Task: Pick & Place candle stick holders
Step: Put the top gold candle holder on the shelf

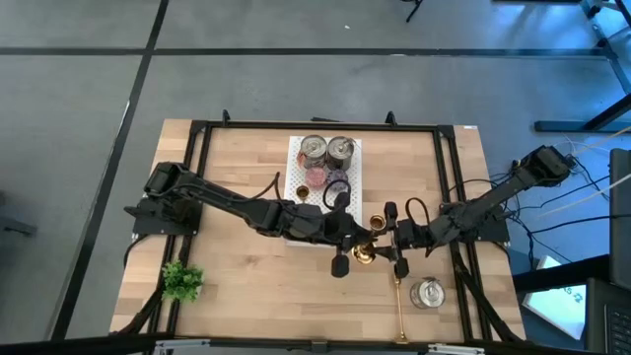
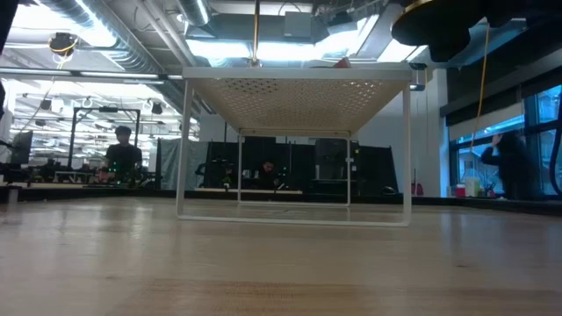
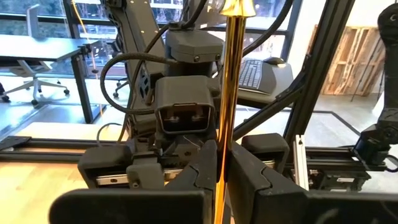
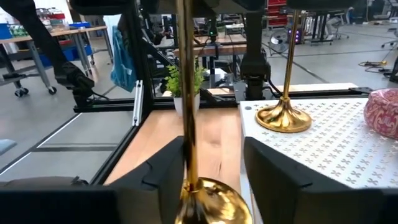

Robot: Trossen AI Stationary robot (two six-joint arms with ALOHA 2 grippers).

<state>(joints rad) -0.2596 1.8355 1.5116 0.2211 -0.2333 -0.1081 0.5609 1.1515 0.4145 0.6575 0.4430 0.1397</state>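
Left gripper [image 3: 225, 169]: fingers pressed together on the thin gold stem of a candle stick holder [image 3: 227, 87], which is held off the table near the middle of the front half. Right gripper [image 4: 214, 158] faces it from the other side. Its fingers are spread either side of the same stem, with a gap showing to the stem. I cannot tell whether they touch the flared base low between them.

Judgement: the two grippers meet on one holder, so this looks like a handover or a regrasp. The left keeps the pinch so the piece does not drop before the right has closed.

Other holders:
- second holder [image 4: 284, 115] stands upright on the white perforated rack [image 4: 336, 146], probably already placed;
- third holder [image 1: 399, 308] lies flat on the wood near the front edge, just beside a silver tin [image 1: 427, 293], probably yet to be picked.

Views compared:
- High view gives the layout: both arms converge, a gold glint between the grippers, and the rack behind them carries two tins [image 1: 327, 150] and small pink discs. The grip itself is hidden there.
- Left wrist view alone shows the pinch on the stem.
- Right wrist view shows the base, the spread fingers and the standing holder; a small green plant [image 4: 185, 79] sits beyond.
- Low view shows the rack side-on with dark arm parts at the top edge. No grip is visible.
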